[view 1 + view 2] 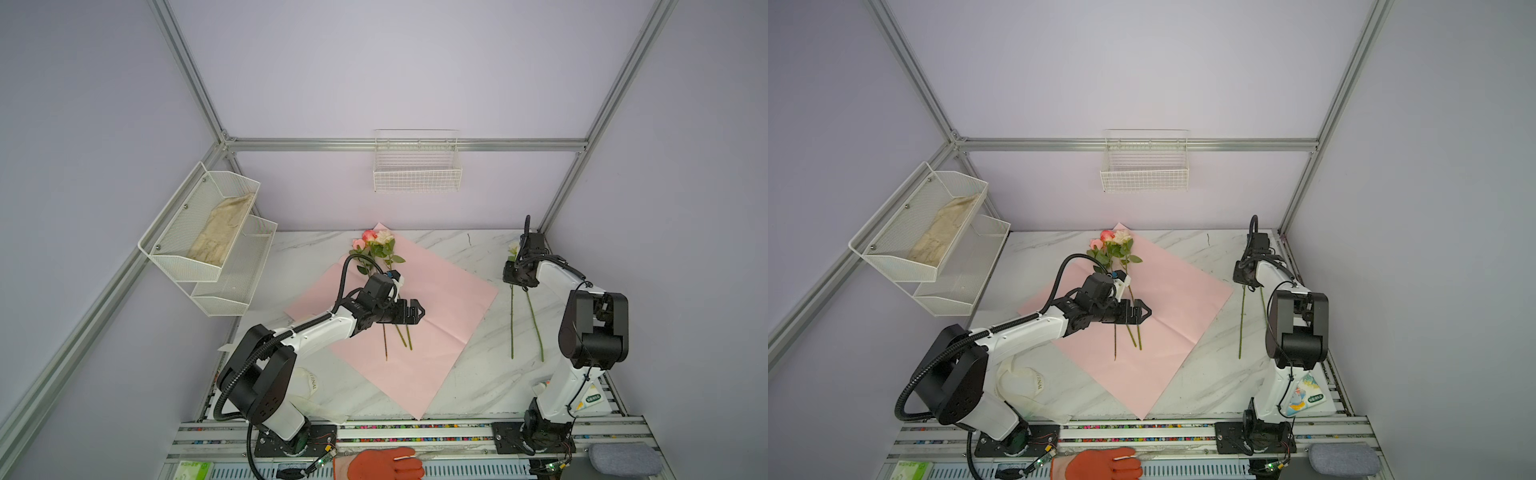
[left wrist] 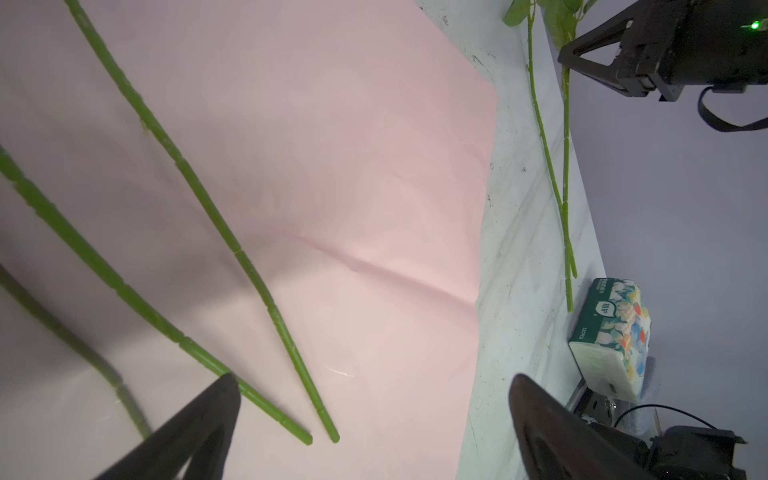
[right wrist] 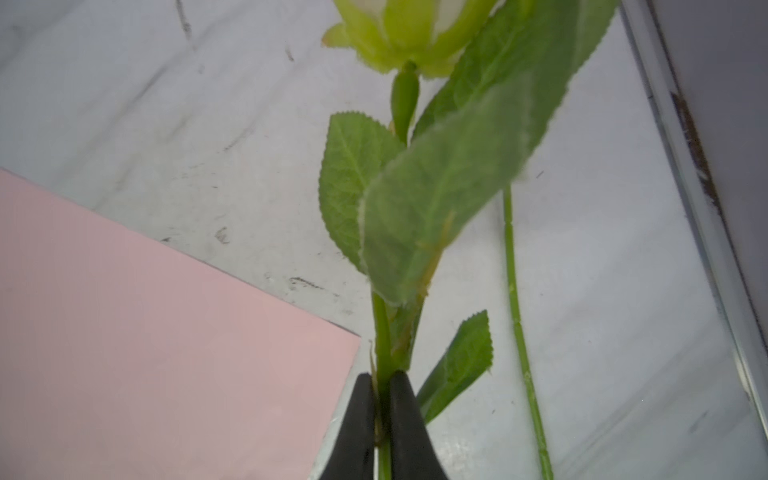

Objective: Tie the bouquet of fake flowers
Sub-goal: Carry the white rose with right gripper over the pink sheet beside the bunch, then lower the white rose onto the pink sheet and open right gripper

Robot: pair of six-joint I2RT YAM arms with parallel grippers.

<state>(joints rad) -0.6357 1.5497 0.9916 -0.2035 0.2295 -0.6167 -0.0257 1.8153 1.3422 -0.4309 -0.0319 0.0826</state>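
The bouquet's pink wrapping paper [image 1: 440,299] [image 1: 1177,299] lies flat on the marble table like a diamond. Three fake flowers [image 1: 374,243] [image 1: 1113,241] rest on it, heads at the far corner, stems [image 2: 199,195] running towards the front. My left gripper [image 1: 419,311] [image 1: 1147,311] [image 2: 372,379] hovers open over those stems, holding nothing. To the right of the paper, my right gripper [image 1: 514,276] [image 1: 1244,277] [image 3: 382,376] is shut on the stem [image 3: 382,332] of a white rose [image 1: 514,248] [image 3: 409,37]. A second stem [image 1: 536,328] [image 3: 517,316] lies beside it on the table.
A tissue pack [image 1: 1304,395] [image 2: 611,336] sits by the right arm's base. A cream lettered ribbon [image 1: 1034,382] lies under the left arm. A wire basket [image 1: 417,166] hangs on the back wall, mesh shelves [image 1: 208,232] on the left. An orange glove [image 1: 382,463] is at the front rail.
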